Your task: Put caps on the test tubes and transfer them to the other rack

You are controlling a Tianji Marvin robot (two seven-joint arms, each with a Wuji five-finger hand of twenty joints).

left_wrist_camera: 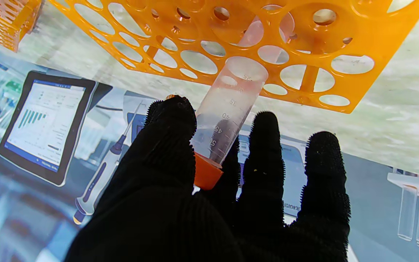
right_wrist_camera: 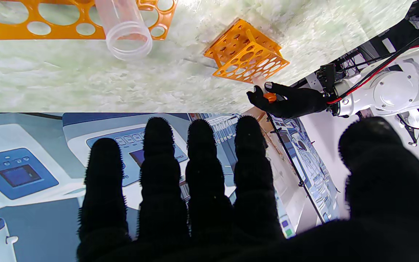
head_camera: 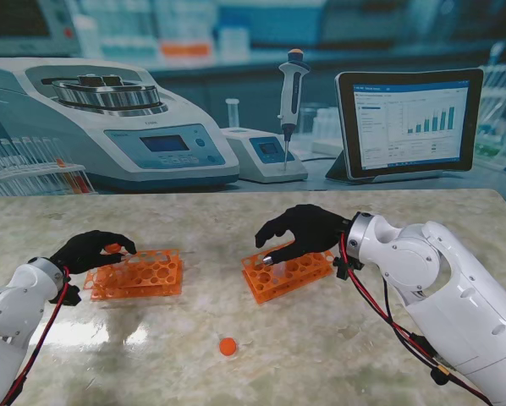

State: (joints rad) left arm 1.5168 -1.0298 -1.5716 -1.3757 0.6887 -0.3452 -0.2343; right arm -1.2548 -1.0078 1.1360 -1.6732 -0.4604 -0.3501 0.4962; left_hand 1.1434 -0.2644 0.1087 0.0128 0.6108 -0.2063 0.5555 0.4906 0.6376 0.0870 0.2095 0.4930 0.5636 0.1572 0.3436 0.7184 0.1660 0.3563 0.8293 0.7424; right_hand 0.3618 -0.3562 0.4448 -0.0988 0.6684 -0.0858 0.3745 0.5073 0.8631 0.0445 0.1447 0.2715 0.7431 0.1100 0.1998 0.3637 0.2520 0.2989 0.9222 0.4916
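Standing well apart on the table, two orange racks: left rack [head_camera: 139,275], right rack [head_camera: 285,269]. A capped tube [left_wrist_camera: 227,109], light, smooth, likely slippery, stands in a left-rack hole, the left hand opening around its cap; gripping near the cap seems safest. The right hand [right_wrist_camera: 209,203] is spread, empty, by an uncapped tube [right_wrist_camera: 124,29].

The left hand [head_camera: 90,250] rests at the far left edge of the left orange rack [head_camera: 139,275], an orange cap [head_camera: 112,248] showing between its fingers. The right hand [head_camera: 304,233] hovers over the right orange rack [head_camera: 285,272]. A loose orange cap [head_camera: 228,346] lies on the marble table [head_camera: 338,355], nearer to me, between the racks.
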